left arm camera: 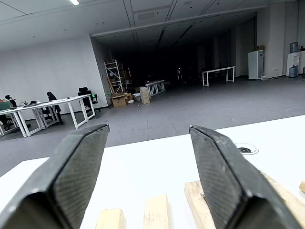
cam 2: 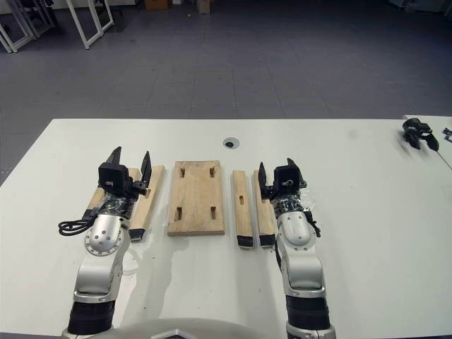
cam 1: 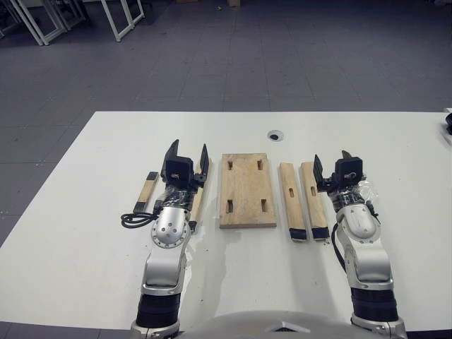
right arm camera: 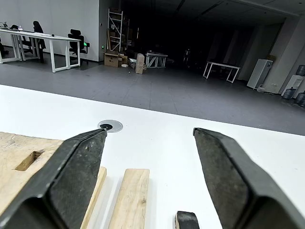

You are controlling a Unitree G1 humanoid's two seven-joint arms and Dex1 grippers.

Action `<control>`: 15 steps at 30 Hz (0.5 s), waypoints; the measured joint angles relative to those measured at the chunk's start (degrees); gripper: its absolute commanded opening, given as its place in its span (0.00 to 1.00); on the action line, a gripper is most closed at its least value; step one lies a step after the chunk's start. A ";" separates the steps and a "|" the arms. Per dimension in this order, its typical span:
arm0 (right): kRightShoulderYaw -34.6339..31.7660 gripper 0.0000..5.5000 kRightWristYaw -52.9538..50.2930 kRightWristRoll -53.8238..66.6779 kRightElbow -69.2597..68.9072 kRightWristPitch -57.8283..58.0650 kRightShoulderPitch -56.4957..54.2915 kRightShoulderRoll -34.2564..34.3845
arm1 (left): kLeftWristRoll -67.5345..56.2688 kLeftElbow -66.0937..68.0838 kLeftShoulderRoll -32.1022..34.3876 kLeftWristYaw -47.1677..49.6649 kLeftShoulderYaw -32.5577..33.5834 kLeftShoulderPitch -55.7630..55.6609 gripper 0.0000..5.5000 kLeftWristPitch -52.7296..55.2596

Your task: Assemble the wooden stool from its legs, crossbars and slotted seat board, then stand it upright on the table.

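Beside the seat board [cam 1: 247,189], left gripper [cam 1: 189,146] and right gripper [cam 1: 332,156] gape.

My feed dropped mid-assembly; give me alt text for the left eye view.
A light rectangular wooden seat board with four slots lies flat on the white table, nothing assembled. Two black-tipped wooden legs lie right of it by the open right gripper; the open left gripper is above more wooden slats on the left.
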 measured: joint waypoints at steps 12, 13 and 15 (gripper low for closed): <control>0.53 0.61 0.28 -1.58 0.65 2.22 -0.65 -2.02 | -0.73 0.01 -0.50 0.34 0.88 0.27 0.57 -0.01; 0.53 0.61 0.50 -1.56 0.65 2.79 -0.65 -2.04 | -0.72 0.01 -0.53 0.37 0.93 0.27 0.57 -0.01; 0.54 0.61 0.60 -1.53 0.66 3.32 -0.64 -2.03 | -0.72 0.01 -0.58 0.39 1.04 0.27 0.57 -0.01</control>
